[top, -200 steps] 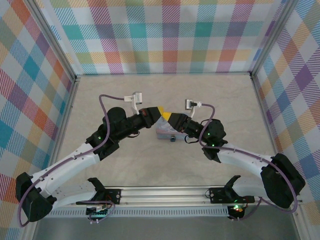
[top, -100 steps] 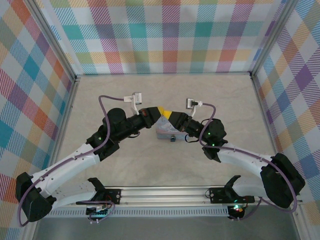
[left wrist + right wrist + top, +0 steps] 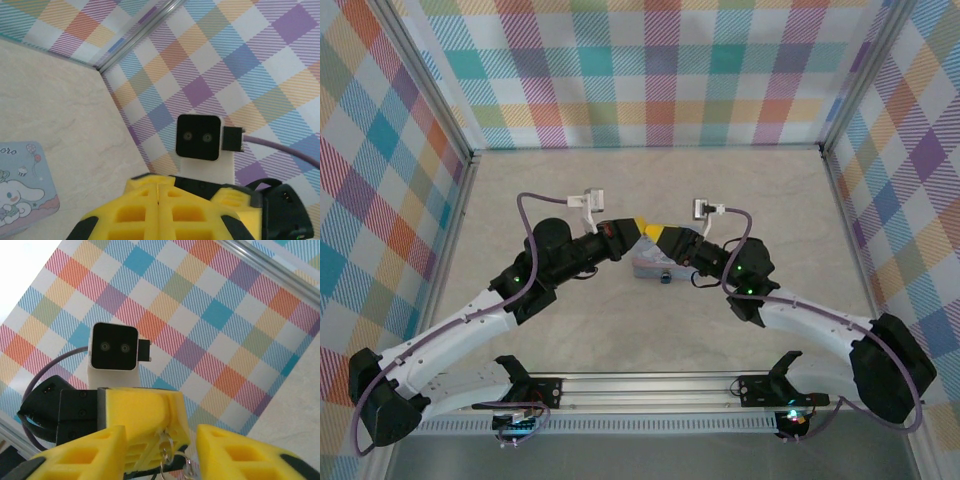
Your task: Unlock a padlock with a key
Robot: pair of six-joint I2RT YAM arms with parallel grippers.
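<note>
Looks like a key handoff, I think. The left gripper point(image 3: 641, 226) is pinched shut on the key ring point(image 3: 170, 455), and the right gripper point(image 3: 663, 233) has its jaws parted around it. The padlock point(image 3: 665, 277) sits at the tin's point(image 3: 645, 268) 6 o'clock edge. Next up, right needs a clean pinch.

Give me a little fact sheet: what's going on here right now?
Left pincer: shut, pinching small metal rings
Right pincer: open, its fingers either side of the left pincer's tip
Tin: pale blue, cartoon-printed, below the meeting pincers
Padlock: tiny dark piece at the tin's near edge, untouched
</note>
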